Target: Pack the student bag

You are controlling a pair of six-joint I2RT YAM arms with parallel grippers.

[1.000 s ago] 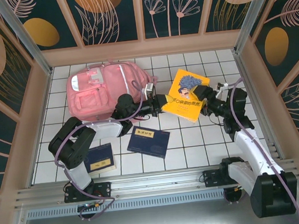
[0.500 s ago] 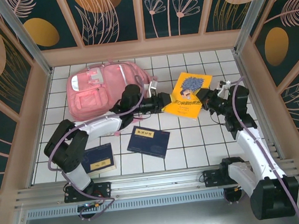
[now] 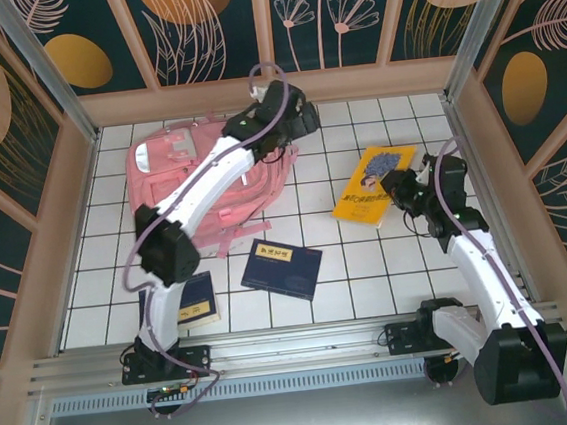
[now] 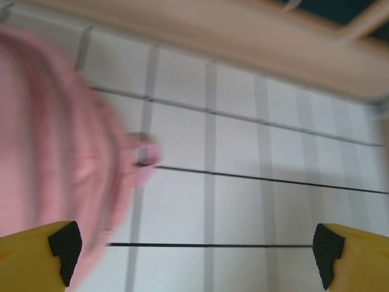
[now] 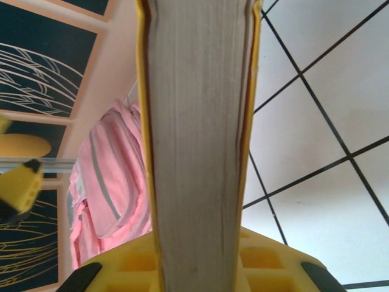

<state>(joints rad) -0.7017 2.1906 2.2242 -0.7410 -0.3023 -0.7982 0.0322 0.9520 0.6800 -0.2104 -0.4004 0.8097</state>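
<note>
while the student bag (image 3: 174, 173) lies at the far left of the desk (image 3: 370, 274), the left gripper (image 3: 298, 119) hangs over the bag's end nearest the book, jaws spread wide and empty (probably to hold the mouth open). the right gripper (image 3: 399, 183) clamps the yellow book (image 3: 371, 184) by one edge; it needs carrying into the bag. i cannot tell whether the bag is open, and the left wrist view is blurred.
</note>
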